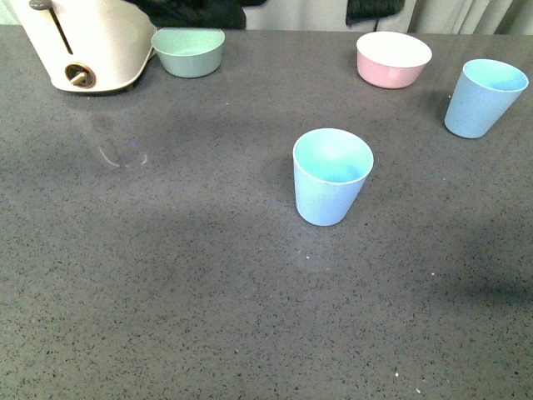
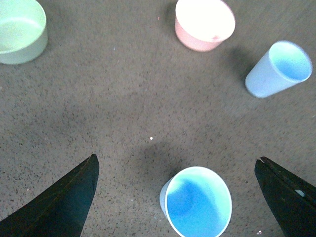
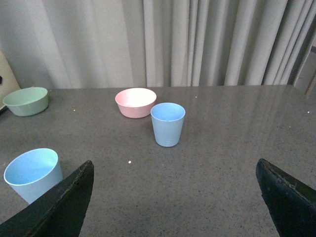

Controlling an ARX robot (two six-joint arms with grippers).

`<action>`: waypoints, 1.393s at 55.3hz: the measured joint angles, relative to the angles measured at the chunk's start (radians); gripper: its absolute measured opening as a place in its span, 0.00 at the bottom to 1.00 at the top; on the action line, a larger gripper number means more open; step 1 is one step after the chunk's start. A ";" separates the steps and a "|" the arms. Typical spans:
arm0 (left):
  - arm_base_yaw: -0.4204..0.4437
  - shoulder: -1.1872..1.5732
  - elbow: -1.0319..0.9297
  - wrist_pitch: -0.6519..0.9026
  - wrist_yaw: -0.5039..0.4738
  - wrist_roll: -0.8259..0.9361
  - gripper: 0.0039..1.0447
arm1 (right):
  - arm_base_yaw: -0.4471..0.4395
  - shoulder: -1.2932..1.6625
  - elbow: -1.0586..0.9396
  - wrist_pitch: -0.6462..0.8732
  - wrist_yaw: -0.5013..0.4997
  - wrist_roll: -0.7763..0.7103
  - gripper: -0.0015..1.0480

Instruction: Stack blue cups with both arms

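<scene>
Two light blue cups stand upright on the grey table. One blue cup (image 1: 331, 176) is at the middle, the other blue cup (image 1: 483, 97) at the far right. Both arms show at the top edge of the front view. My left gripper (image 2: 177, 165) is open above the table, and the middle cup (image 2: 197, 202) sits below and ahead of its fingers; the far cup (image 2: 278, 69) lies beyond. My right gripper (image 3: 175, 168) is open and empty, with one cup (image 3: 168, 124) ahead of it and the other cup (image 3: 33, 174) beside one finger.
A mint-green bowl (image 1: 188, 52) and a white appliance (image 1: 83, 42) stand at the back left. A pink bowl (image 1: 393, 59) stands at the back right, close to the far cup. Curtains (image 3: 197, 42) hang behind the table.
</scene>
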 joint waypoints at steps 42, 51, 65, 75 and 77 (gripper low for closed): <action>0.388 -0.679 -0.981 0.873 -0.121 0.309 0.01 | 0.000 0.000 0.000 0.000 0.000 0.000 0.91; 0.432 -0.776 -1.053 0.845 -0.083 0.309 0.01 | 0.000 0.000 0.000 0.000 -0.001 0.000 0.91; 0.523 -0.973 -1.144 0.737 0.032 0.310 0.01 | 0.000 0.000 0.000 0.000 0.000 0.000 0.91; 0.568 -1.054 -1.188 0.715 0.054 0.311 0.01 | 0.000 0.000 0.000 0.000 0.000 0.000 0.91; 0.568 -1.068 -1.206 0.715 0.056 0.311 0.01 | 0.000 0.000 0.000 0.000 0.000 0.000 0.91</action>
